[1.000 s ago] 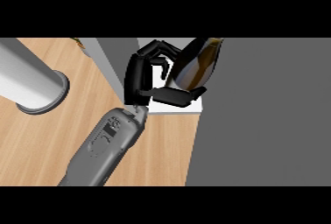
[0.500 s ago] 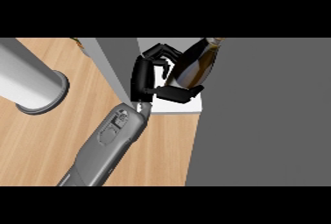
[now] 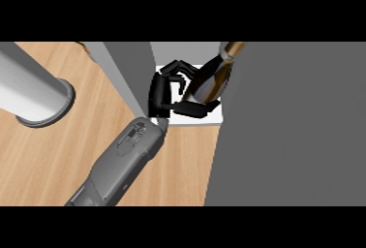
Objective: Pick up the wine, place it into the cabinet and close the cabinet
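Dark glass is what catches the eye in the head view, the only one on offer: the wine bottle (image 3: 211, 81) leans with its tan neck up toward the top edge and its base low, inside the narrow white-floored opening of the cabinet (image 3: 204, 119). One hand (image 3: 170, 93) is curled round the bottle's lower body, black fingers wrapped across its left flank and the thumb tucked under near the base, so the hand is closed on the wine and carries it. By the way its grey forearm (image 3: 125, 157) comes up from the lower edge and slants rightward into the opening, I judge it to be the left hand, though with only one arm showing this is a reading, not a certainty; the other hand shows nowhere. The grip low on the body probably lets the base lead onto the shelf while the neck stays free of the frame. A grey panel (image 3: 130, 72) stands just left of the hand, seemingly the cabinet's side wall or open door, and a broad grey face (image 3: 293, 126) fills the right. On the wooden counter (image 3: 64, 150) to the left stands a grey cylinder (image 3: 32, 92), well apart from the action. The bottle is still tilted in the hand; setting it down, letting go and closing the door remain.
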Controlling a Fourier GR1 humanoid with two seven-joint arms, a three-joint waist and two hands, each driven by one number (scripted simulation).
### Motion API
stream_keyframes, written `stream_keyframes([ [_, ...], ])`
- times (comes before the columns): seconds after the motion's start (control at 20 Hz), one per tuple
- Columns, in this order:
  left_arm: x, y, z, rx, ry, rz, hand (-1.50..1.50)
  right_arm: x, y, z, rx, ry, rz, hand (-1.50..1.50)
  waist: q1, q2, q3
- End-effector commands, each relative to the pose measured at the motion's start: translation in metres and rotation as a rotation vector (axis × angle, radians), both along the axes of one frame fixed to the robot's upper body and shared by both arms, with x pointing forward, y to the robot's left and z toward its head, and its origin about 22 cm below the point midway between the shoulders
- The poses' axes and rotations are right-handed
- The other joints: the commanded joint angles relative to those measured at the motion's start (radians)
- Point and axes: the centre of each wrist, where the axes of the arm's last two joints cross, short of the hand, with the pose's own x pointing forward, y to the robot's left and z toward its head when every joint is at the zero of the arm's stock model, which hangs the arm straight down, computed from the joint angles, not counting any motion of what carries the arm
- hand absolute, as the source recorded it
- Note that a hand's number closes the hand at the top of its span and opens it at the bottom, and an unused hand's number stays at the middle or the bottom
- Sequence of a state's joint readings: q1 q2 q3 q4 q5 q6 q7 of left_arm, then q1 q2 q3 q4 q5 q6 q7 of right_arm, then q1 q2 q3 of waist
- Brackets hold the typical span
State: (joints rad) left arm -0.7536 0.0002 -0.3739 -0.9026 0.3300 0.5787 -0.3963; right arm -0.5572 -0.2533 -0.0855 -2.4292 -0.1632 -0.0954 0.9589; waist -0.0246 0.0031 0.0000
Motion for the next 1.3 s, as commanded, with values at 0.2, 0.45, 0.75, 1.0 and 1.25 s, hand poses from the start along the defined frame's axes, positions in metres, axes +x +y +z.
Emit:
stream_keyframes([
  [0.2,0.008,0.002,-0.022,0.088,0.044,-0.002,1.50,-0.014,0.008,0.001,0.025,0.004,0.090,-1.50,0.005,-0.002,0.000],
  [0.45,-0.001,0.010,-0.050,0.140,0.041,0.035,1.50,-0.021,0.011,-0.004,0.035,-0.022,0.077,-1.50,0.002,-0.001,-0.001],
  [0.75,0.020,0.024,-0.050,0.050,0.007,0.085,1.50,-0.016,-0.001,0.001,-0.013,-0.019,0.106,-1.50,-0.022,0.007,-0.001],
  [1.0,0.030,0.033,-0.050,-0.015,0.024,0.116,1.50,-0.021,-0.004,0.000,0.010,-0.010,0.100,-1.50,-0.025,0.007,-0.001],
  [1.25,0.038,0.029,-0.041,-0.017,0.063,0.125,1.50,-0.005,0.003,0.004,0.016,-0.011,0.108,-1.50,-0.022,0.007,-0.001],
])
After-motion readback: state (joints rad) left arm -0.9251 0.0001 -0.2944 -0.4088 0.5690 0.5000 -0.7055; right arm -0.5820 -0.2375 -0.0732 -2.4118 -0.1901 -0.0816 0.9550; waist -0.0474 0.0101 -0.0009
